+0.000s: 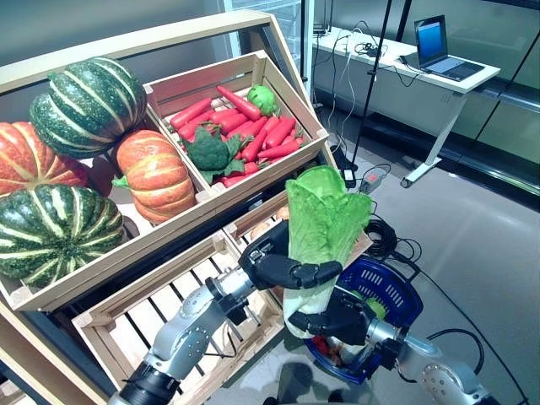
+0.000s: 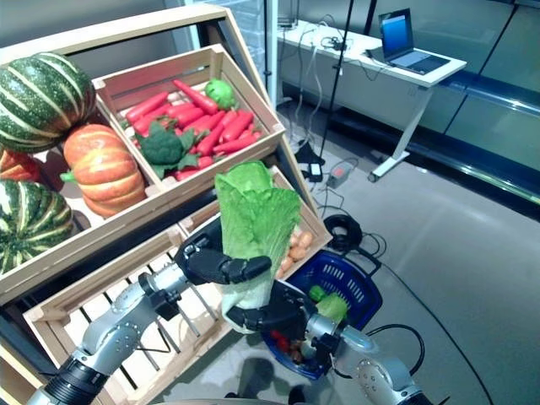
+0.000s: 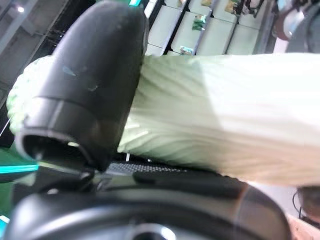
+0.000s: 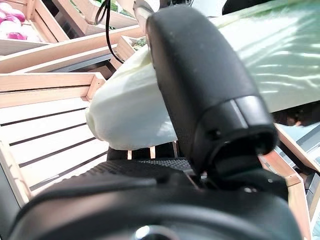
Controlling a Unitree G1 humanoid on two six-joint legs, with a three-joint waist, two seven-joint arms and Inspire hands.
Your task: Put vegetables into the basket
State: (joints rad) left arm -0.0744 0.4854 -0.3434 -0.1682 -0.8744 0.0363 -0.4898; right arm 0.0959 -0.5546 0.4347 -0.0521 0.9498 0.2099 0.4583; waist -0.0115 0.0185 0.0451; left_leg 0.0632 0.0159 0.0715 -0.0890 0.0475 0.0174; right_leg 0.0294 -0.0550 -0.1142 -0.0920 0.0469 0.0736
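Observation:
A tall green cabbage (image 1: 321, 224) with a pale stalk stands upright in front of the wooden shelf. My left hand (image 1: 283, 268) is curled round its middle, and its thumb (image 3: 85, 95) presses on the leaves. My right hand (image 1: 342, 319) grips the white base (image 4: 125, 117) from below. The blue basket (image 1: 396, 291) sits on the floor just right of and below the cabbage, with a few vegetables (image 2: 325, 308) inside it.
The top crate holds red carrots (image 1: 253, 126), broccoli (image 1: 209, 152) and a green vegetable (image 1: 263, 99). Pumpkins and striped squashes (image 1: 84, 105) fill the left shelf. A slatted empty crate (image 1: 152, 316) lies low at the left. A desk with a laptop (image 1: 439, 42) stands behind.

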